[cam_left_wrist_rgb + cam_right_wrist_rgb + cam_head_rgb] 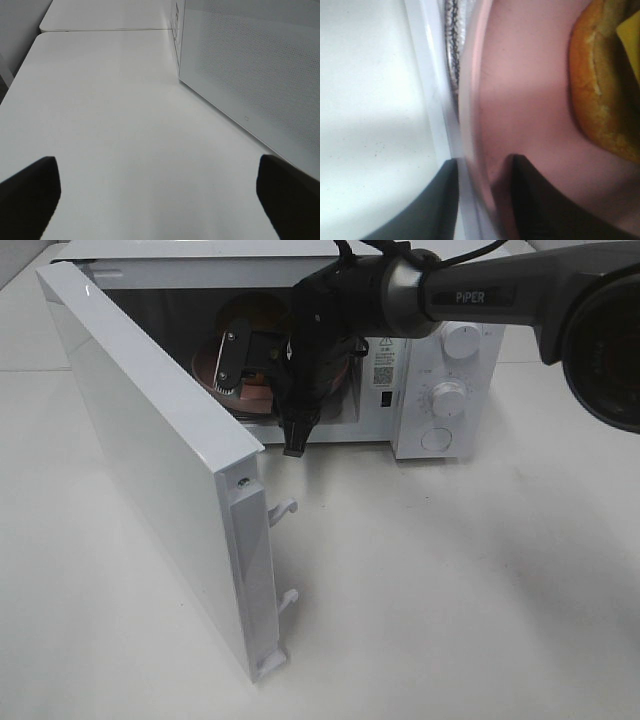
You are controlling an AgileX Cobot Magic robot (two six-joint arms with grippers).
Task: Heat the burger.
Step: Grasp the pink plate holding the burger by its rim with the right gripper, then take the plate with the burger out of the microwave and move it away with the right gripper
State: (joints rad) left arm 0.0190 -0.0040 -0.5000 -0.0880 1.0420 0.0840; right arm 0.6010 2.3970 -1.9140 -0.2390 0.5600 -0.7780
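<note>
Swung wide at near left, the microwave door (160,470) is left unobstructed. At the mouth of the microwave (480,380), the pink plate (530,90) is pinched by its rim in the right gripper (484,165), and the burger (605,85) is carried on it. The plate should be kept level and moved slowly. The left gripper (160,200) is held wide open, empty.

White microwave (430,370), pink plate (520,75), brown burger (605,90).
The microwave's door (150,430) is white, its window (250,65) a fine grey dot mesh; the table (450,580) under it is white too. At the microwave's mouth, the burger shows orange-brown with yellow and dull green, and the right gripper (485,200) is black.
</note>
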